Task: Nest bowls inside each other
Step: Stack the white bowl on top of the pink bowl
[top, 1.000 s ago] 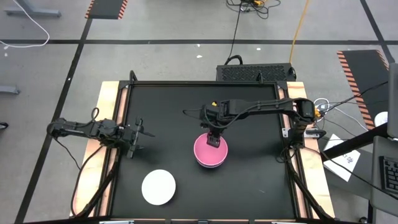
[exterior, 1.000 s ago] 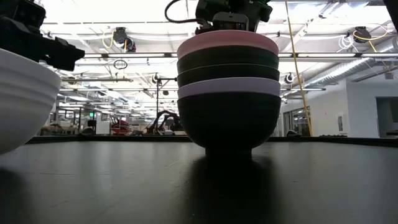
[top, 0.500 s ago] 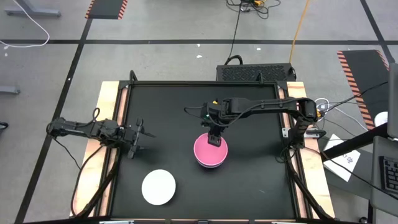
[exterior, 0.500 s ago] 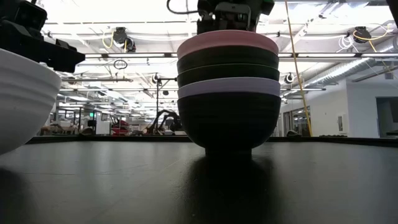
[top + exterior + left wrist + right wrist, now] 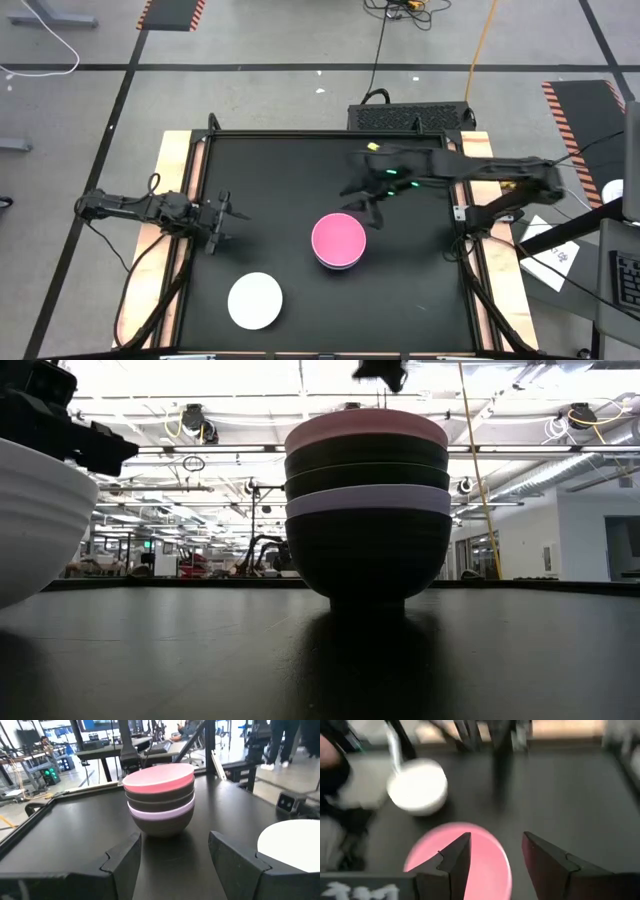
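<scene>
Right gripper (image 5: 492, 852) spread wide and empty, lifted clear above the far side of the pink bowl (image 5: 339, 238), touching nothing. Pink bowl topping a nested stack (image 5: 367, 500) mid-table: black, black, lavender, black beneath. White bowl (image 5: 255, 300) apart near the front; left gripper (image 5: 222, 220) parked open at the table's left edge.
</scene>
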